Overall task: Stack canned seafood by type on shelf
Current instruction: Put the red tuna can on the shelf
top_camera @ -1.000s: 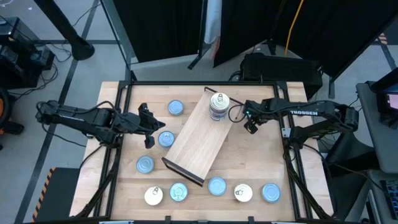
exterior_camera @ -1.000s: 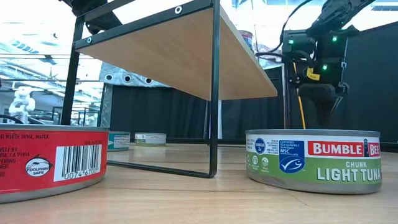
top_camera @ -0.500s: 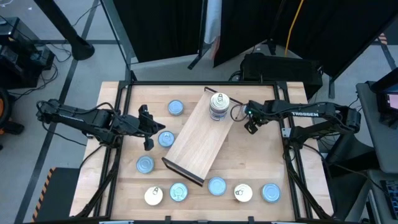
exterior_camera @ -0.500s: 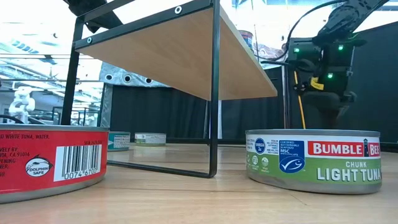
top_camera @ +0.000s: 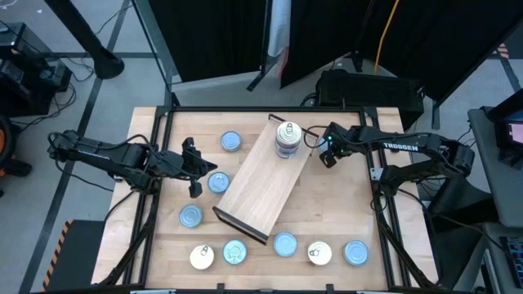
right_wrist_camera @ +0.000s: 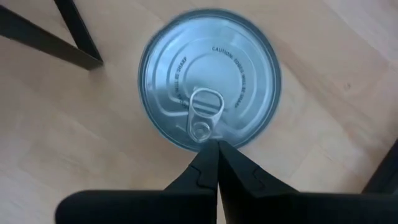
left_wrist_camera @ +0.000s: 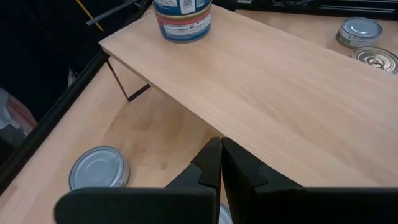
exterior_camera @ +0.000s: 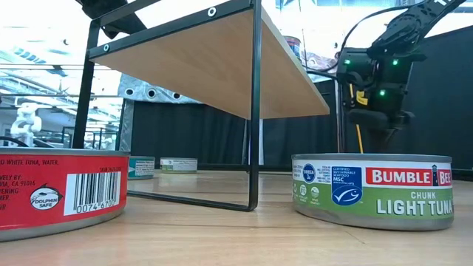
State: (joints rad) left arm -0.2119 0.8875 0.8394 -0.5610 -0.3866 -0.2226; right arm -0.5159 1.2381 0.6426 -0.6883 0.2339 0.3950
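Only one small stack of tins (top_camera: 285,140) sits on the shelf (top_camera: 265,180) (nine tins wait on the counter (top_camera: 335,208)), both grippers clenched empty.

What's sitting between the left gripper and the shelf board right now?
One blue-topped tin lies between the shut left gripper and the shelf, clearest in the high view.

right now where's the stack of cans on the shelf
In the high view the stack of cans stands at the far end of the shelf, right of centre, with the right end effector just beside it.
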